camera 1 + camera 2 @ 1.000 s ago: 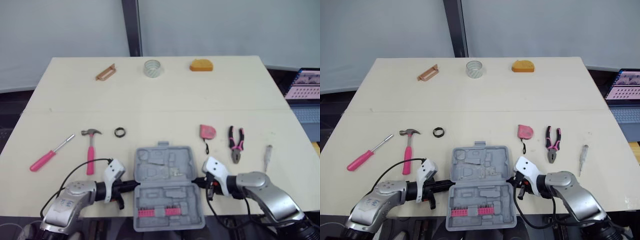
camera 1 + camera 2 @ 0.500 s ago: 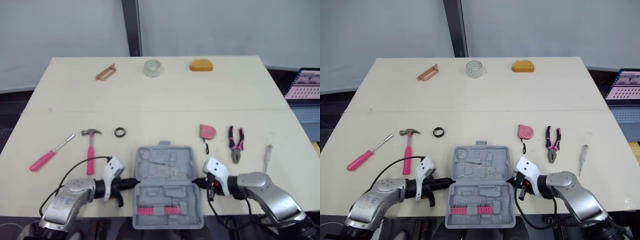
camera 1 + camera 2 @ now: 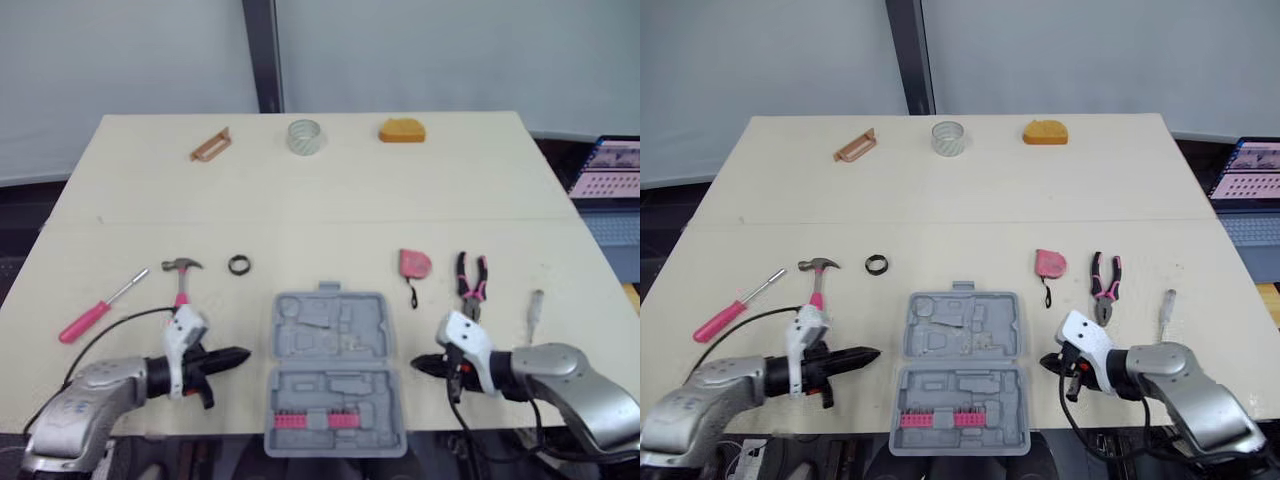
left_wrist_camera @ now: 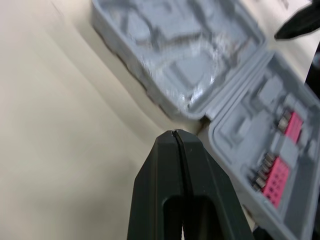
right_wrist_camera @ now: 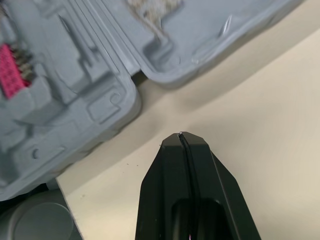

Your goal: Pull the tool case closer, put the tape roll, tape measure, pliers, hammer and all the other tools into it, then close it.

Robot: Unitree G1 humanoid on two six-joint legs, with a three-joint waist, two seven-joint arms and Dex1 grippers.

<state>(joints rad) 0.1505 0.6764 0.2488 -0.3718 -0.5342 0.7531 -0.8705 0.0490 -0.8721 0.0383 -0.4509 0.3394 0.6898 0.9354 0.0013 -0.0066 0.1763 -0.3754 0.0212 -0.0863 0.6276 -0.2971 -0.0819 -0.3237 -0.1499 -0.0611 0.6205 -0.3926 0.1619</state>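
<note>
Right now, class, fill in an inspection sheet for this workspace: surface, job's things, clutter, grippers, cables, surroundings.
Surface: pale table.
Job's things: tool case open at near edge; hammer, pink screwdriver, black roll, tape measure, pliers, tester pen outside it.
Clutter: clear roll, orange block, brown clip, far edge.
Grippers: left gripper, right gripper shut, beside the case, apart.
Cables: black cable by left arm.
Surroundings: laptop at right.

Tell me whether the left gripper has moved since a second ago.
Yes. The left gripper has pulled back to the robot's left, away from the tool case's left edge that it was touching; bare table now separates them.
</note>
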